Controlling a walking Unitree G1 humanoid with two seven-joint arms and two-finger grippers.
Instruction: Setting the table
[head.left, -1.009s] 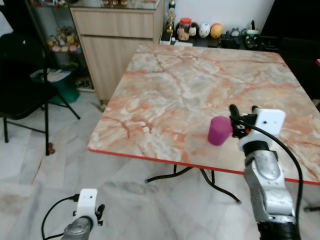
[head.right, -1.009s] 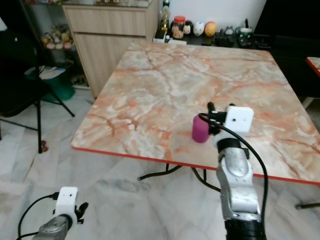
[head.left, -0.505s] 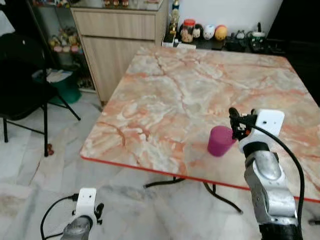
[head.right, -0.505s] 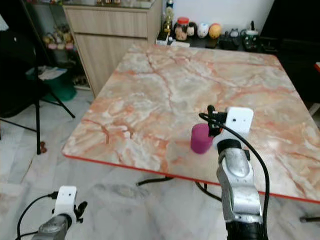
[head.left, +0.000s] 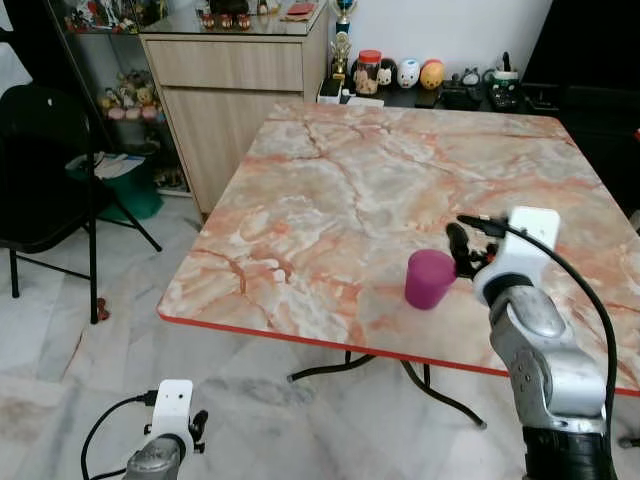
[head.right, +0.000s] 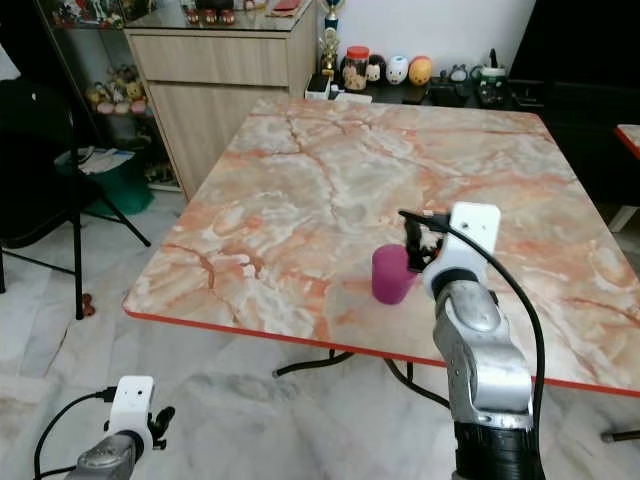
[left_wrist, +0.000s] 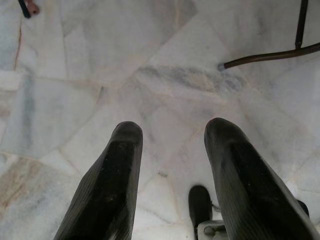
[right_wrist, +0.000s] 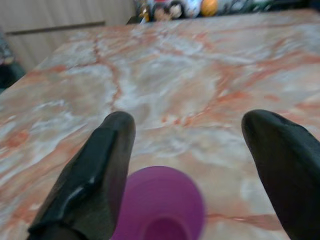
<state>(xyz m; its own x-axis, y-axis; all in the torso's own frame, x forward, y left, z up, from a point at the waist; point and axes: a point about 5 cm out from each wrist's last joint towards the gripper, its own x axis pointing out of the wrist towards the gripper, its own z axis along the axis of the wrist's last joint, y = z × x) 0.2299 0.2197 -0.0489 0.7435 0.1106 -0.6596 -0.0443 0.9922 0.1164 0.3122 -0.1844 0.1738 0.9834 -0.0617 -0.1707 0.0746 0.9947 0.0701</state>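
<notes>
Purple cup (head.left: 429, 278) upright on marble table (head.left: 330, 200), near middle of front edge: likely a place setting. Right gripper (right_wrist: 187, 165) spread wide just above cup, not touching, released. Left gripper (left_wrist: 175, 185) hangs idle over floor, fingers apart.

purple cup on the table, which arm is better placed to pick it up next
Right. The right gripper is over the marble table, fingers open, right beside the purple cup. The left gripper hangs low over the floor, away from the table.
</notes>
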